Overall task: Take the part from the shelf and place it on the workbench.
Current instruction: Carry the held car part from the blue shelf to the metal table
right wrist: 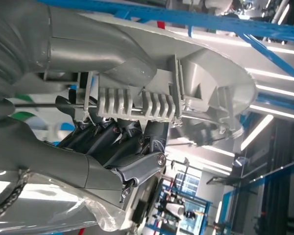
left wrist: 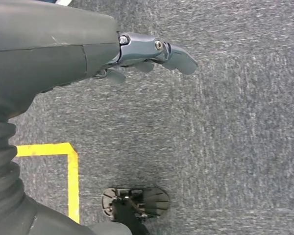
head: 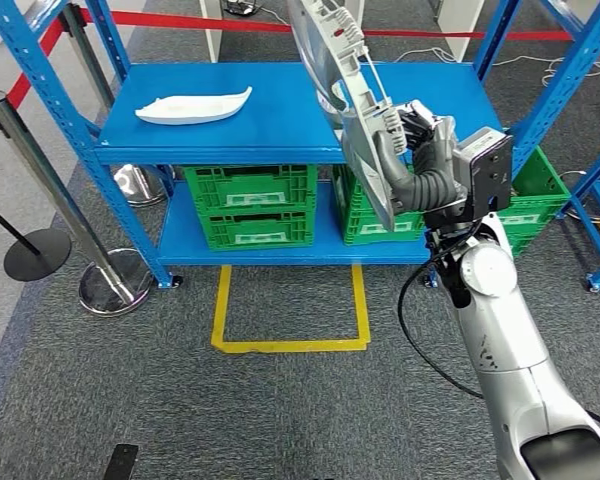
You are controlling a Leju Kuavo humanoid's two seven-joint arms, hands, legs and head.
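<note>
- While the right arm rises from the near right of the head view, the right hand (head: 418,150) grips a large grey moulded part (head: 353,110), holding it tilted on edge, lifted in front of the right end of the blue shelf (head: 282,120).
- A white curved part (head: 195,105) lies flat on the left of the shelf's top level.
- Green crates (head: 252,205) sit on the lower level, with more to the right behind the hand.
- A yellow taped outline (head: 289,340) marks the grey carpet near the shelf; stanchions (head: 55,190) stand at the left and a red tape runs across the far side.
- In the left wrist view, the left hand (left wrist: 153,51) hangs over grey carpet (left wrist: 230,122), fingers stretched out straight and holding nothing, near a yellow floor line (left wrist: 73,176).
- In the right wrist view, the right hand's dark fingers (right wrist: 112,142) wrap under the part's ribbed grey edge (right wrist: 138,100), with blue shelf beams beyond.
</note>
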